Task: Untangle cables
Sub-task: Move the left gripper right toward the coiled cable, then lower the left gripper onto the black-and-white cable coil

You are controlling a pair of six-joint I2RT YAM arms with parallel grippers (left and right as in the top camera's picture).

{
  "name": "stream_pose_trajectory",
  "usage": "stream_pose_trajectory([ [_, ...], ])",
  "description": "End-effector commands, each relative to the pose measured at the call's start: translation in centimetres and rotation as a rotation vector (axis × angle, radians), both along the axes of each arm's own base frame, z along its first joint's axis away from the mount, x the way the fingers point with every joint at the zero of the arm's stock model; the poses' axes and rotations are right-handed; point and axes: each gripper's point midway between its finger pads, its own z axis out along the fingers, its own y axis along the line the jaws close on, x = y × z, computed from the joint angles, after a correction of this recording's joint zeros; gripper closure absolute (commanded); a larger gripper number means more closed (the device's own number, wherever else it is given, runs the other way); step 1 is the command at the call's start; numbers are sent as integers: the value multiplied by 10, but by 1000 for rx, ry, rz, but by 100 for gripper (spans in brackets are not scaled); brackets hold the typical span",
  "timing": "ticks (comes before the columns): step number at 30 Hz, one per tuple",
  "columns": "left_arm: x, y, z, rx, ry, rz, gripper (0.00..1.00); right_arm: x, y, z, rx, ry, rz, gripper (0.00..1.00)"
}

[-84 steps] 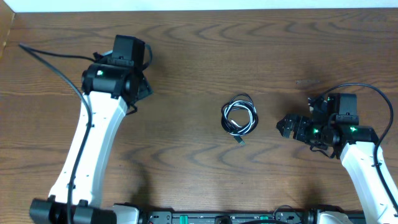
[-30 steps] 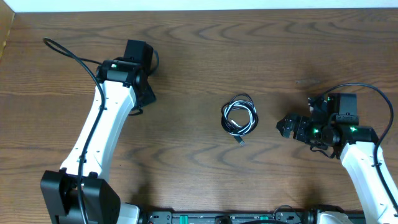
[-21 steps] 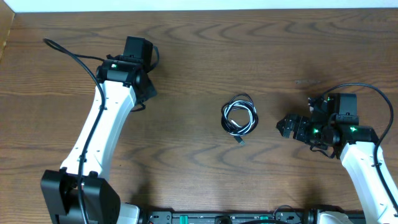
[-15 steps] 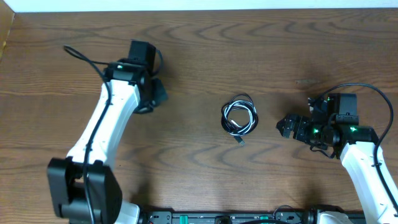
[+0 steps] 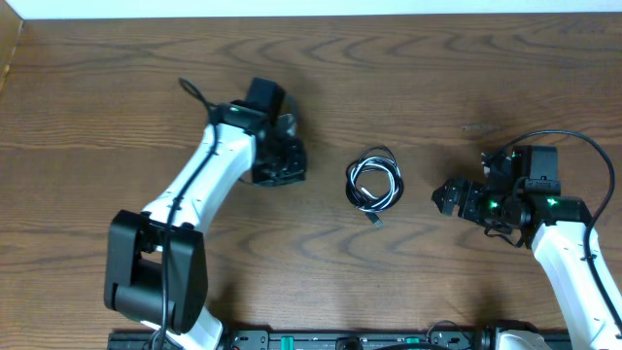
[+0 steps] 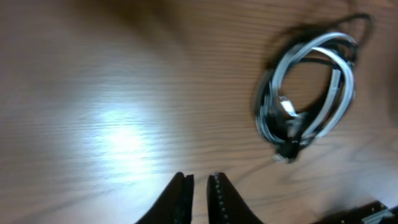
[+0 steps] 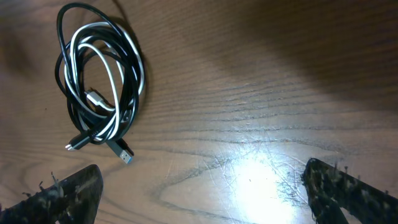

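The cables (image 5: 375,183) lie in one small coiled bundle at the table's middle, black and white strands wound together. In the right wrist view the cables (image 7: 99,93) show a silver plug end (image 7: 124,152) sticking out below the coil. My left gripper (image 5: 284,163) hangs just left of the bundle, apart from it. In its own view the left gripper (image 6: 200,180) has its fingers nearly together with a thin gap and nothing between them, the cables (image 6: 308,93) lying ahead to the right. My right gripper (image 5: 448,198) stands right of the bundle; seen from its wrist, the right gripper (image 7: 202,186) is wide open and empty.
The wooden table (image 5: 408,68) runs to a pale edge at the back. A thick black wire (image 5: 194,95) loops off the left arm, and another (image 5: 583,146) arches over the right arm. A dark rail (image 5: 340,340) runs along the front edge.
The left arm has swung right, from the far left to just beside the cable bundle, and its fingers have closed up. The right arm and the cables have not moved.
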Motion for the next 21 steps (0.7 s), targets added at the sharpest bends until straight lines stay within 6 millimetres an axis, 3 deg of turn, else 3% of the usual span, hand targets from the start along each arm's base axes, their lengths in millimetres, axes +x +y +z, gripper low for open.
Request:
stream_pose_trajectory([
  [1,-3,-19,-6,-20,21,-3,83,3,1,3,-2,-12,13,1],
  [7,-7,-49,-12,-37,-10,4,83,3,1,3,-2,-12,13,1],
  [12,-11,-47,-27,109,-49,79,75,3,1,3,-2,-12,13,1],
  [18,-14,-79,-28,71,-128,17,74,3,1,3,-2,-12,13,1],
  [21,-10,-79,-31,114,-167,67,74,3,1,3,-2,-12,13,1],
])
